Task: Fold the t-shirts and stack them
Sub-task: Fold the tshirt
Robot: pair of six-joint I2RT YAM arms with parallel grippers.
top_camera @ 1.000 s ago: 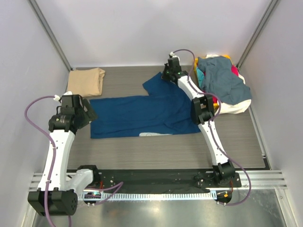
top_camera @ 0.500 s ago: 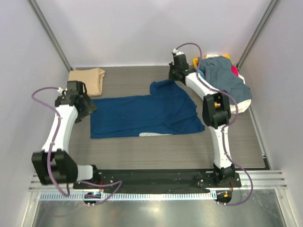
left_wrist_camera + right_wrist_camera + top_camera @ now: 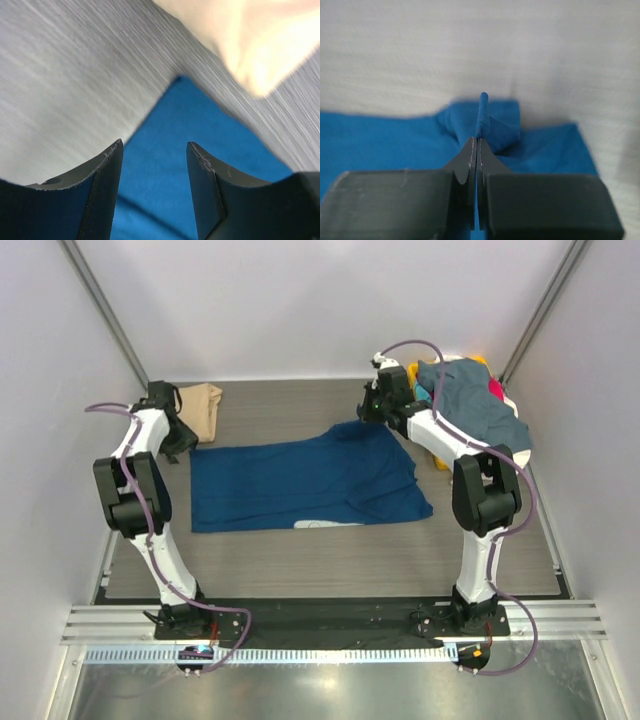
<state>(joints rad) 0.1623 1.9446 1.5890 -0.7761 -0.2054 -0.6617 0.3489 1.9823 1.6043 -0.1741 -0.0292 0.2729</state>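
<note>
Beneath slate-blue tee [image 3: 478,412], half-hidden pile [image 3: 497,470]

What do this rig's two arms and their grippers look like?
The left arm and right arm match: white tubular link shells joined by bulky black joint housings. A mauve cable loops loosely along each. The left gripper and right gripper have matte black, wedge-shaped fingers with flat inner faces and scuffed tips.

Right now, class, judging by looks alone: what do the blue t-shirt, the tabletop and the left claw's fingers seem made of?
The blue t-shirt: soft matte cloth, possibly cotton; it creases and bunches. The tabletop: hard, grey wood-grain streaks, probably laminate. The left claw's fingers: dark, matte, scuffed, probably plastic.
</note>
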